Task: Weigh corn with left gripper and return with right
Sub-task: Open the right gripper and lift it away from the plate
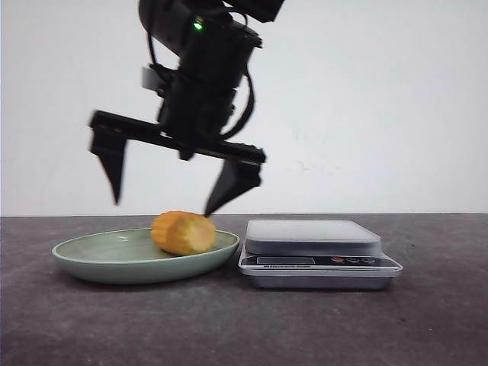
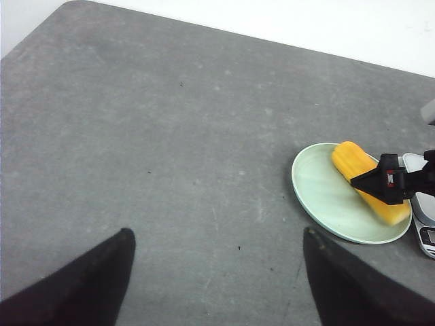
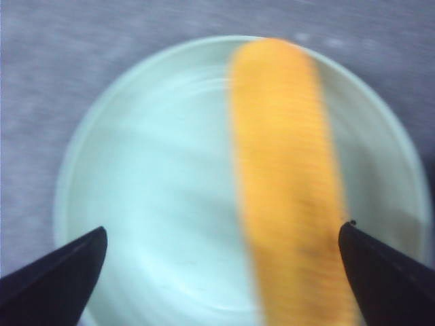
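Note:
The corn [image 1: 183, 232], a short yellow-orange cob, lies on the right side of the green plate [image 1: 99, 259]. My right gripper [image 1: 162, 207], with a pale grey wrist block, hangs open just above the plate. One finger is over the plate's left part and the other just above the corn's right end. In the right wrist view the open gripper [image 3: 223, 229] looks down on the corn [image 3: 285, 170] and plate [image 3: 136, 170]. My left gripper [image 2: 217, 232] is open and empty over bare table. It sees the corn [image 2: 352, 161] and plate [image 2: 319, 183] from a distance. It does not show in the front view.
A silver kitchen scale [image 1: 313, 236] stands right of the plate, almost touching it. It shows at the edge of the left wrist view [image 2: 427, 238]. The grey table [image 1: 244, 328] runs to a white wall behind.

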`<state>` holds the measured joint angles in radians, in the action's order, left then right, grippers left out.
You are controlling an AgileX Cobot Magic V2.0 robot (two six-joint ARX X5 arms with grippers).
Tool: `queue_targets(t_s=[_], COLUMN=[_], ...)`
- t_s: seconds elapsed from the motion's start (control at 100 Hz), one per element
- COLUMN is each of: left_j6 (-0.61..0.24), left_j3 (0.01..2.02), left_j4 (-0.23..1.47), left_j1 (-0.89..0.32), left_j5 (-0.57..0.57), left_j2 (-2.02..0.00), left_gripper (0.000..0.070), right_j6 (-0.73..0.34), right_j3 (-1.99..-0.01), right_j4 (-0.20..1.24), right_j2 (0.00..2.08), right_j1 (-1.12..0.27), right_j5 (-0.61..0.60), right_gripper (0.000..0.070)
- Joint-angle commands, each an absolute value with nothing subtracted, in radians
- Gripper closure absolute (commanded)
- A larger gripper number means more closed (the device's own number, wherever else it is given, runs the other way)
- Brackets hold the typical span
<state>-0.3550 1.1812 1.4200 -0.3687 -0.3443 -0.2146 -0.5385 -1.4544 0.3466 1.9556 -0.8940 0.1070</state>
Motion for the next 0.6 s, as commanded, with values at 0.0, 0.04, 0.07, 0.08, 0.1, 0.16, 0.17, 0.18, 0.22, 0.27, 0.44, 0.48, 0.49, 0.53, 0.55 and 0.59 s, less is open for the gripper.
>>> queue_targets(t_s=[0.0, 0.04, 0.07, 0.08, 0.1, 0.16, 0.17, 0.18, 0.22, 0.27, 0.44, 0.48, 0.49, 0.53, 0.55, 0.59], left_j6=[-0.352, -0.352, -0.352, -0.352, -0.352, -0.352, -0.352, -0.352, -0.352, -0.352, -0.352, -0.352, -0.352, -0.352, -0.352, -0.352], left_j3=[1.194, 1.194, 1.194, 1.194, 1.194, 1.194, 1.194, 1.194, 1.194, 1.194, 1.194, 1.194, 1.194, 1.194, 1.194, 1.194], left_j4=[1.435, 1.435, 1.435, 1.435, 1.435, 1.435, 1.435, 1.435, 1.435, 1.435, 1.435, 1.435, 1.435, 1.435, 1.435, 1.435], left_j1=[-0.371, -0.371, -0.371, -0.371, -0.371, -0.371, -0.371, -0.371, -0.371, -0.371, -0.371, -0.371, -0.371, -0.371, -0.371, -0.371], left_j5=[-0.351, -0.351, -0.351, -0.351, -0.351, -0.351, -0.351, -0.351, -0.351, -0.351, -0.351, -0.351, -0.351, -0.351, -0.351, -0.351], left_j2=[-0.212, -0.212, -0.212, -0.212, -0.212, -0.212, -0.212, -0.212, -0.212, -0.212, -0.212, -0.212, -0.212, -0.212, -0.212, -0.212], left_gripper=[0.0226, 0.0226, 0.0226, 0.0226, 0.0226, 0.0226, 0.0226, 0.0226, 0.0226, 0.0226, 0.0226, 0.0226, 0.0226, 0.0226, 0.0226, 0.0226], right_j6=[-0.525, -0.507, -0.495, -0.492, -0.486, -0.464, -0.459, -0.456, -0.44, -0.417, -0.314, -0.286, -0.28, -0.259, -0.244, -0.225], right_j3=[-1.485, -1.492, -1.497, -1.499, -1.502, -1.511, -1.512, -1.513, -1.515, -1.515, -1.515, -1.515, -1.515, -1.515, -1.515, -1.515], right_j4=[0.341, 0.345, 0.35, 0.354, 0.36, 0.376, 0.379, 0.381, 0.392, 0.405, 0.495, 0.524, 0.532, 0.56, 0.579, 0.604], right_j2=[1.963, 1.957, 1.952, 1.95, 1.945, 1.924, 1.92, 1.916, 1.895, 1.87, 1.747, 1.715, 1.706, 1.673, 1.649, 1.615], right_j1=[-0.908, -0.908, -0.907, -0.906, -0.903, -0.89, -0.888, -0.885, -0.874, -0.859, -0.779, -0.755, -0.749, -0.726, -0.709, -0.687], right_j5=[0.106, 0.107, 0.107, 0.107, 0.107, 0.109, 0.109, 0.109, 0.109, 0.109, 0.103, 0.103, 0.103, 0.105, 0.104, 0.102], right_gripper=[0.0, 0.0, 0.0, 0.0, 0.0, 0.0, 0.0, 0.0, 0.0, 0.0018, 0.0059, 0.0059, 0.0059, 0.0058, 0.0058, 0.0058])
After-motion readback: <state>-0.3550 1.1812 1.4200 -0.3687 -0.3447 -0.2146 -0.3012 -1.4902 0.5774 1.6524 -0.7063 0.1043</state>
